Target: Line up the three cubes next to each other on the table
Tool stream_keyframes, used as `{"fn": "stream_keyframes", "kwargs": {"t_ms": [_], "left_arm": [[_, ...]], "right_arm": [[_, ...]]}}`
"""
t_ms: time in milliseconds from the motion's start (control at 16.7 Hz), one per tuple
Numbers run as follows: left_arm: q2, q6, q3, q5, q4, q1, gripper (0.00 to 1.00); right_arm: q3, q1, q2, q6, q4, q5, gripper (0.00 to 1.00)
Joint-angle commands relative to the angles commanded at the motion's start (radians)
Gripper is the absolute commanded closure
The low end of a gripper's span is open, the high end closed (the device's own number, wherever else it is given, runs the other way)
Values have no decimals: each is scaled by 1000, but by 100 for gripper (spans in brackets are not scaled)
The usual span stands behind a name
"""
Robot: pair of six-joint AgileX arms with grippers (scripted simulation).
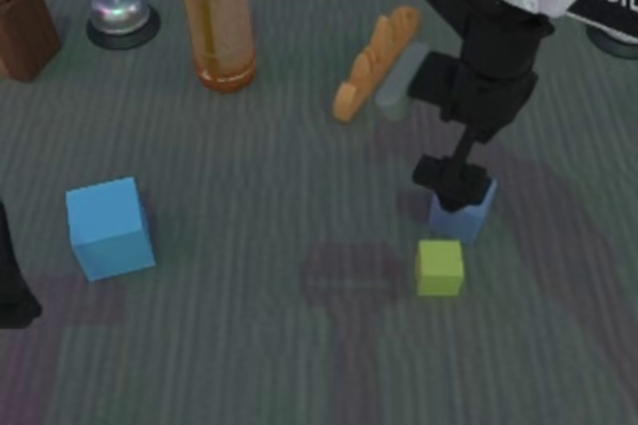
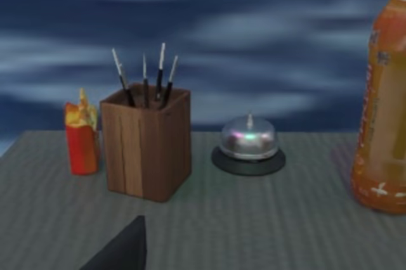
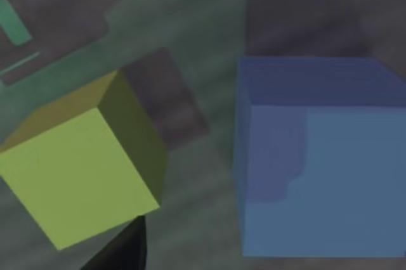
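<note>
The slate-blue cube (image 1: pixel 467 220) rests on the table (image 1: pixel 259 345) right of centre, and the small lime-green cube (image 1: pixel 440 267) sits just in front of it, a narrow gap apart. My right gripper (image 1: pixel 454 186) hovers open over the slate-blue cube's far edge. In the right wrist view the slate-blue cube (image 3: pixel 323 162) and the green cube (image 3: pixel 82 168) lie below, with only one dark fingertip (image 3: pixel 127 248) showing. The large sky-blue cube (image 1: pixel 110 228) stands alone at the left. My left gripper (image 1: pixel 12 295) is parked at the table's left edge.
Along the back stand a wooden pen holder (image 1: pixel 22 26), a silver bell (image 1: pixel 121 12), an orange bottle (image 1: pixel 213 11), a bread loaf (image 1: pixel 376 61) and a dark round-based object. A red fries box (image 2: pixel 81 140) stands beside the pen holder (image 2: pixel 147 146).
</note>
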Motion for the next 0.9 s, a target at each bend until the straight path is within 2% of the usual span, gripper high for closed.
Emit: {"fn": "stream_keyframes", "kwargs": {"t_ms": [420,780,900], "left_arm": [[0,0,0,0,0,0,0],[0,0,0,0,0,0,0],[0,0,0,0,0,0,0]], "right_arm": [[-168,-2,80,0,255,1,0],[-193,-3,93,0,287,1,0],[-193,-3,93,0,287,1,15]]}}
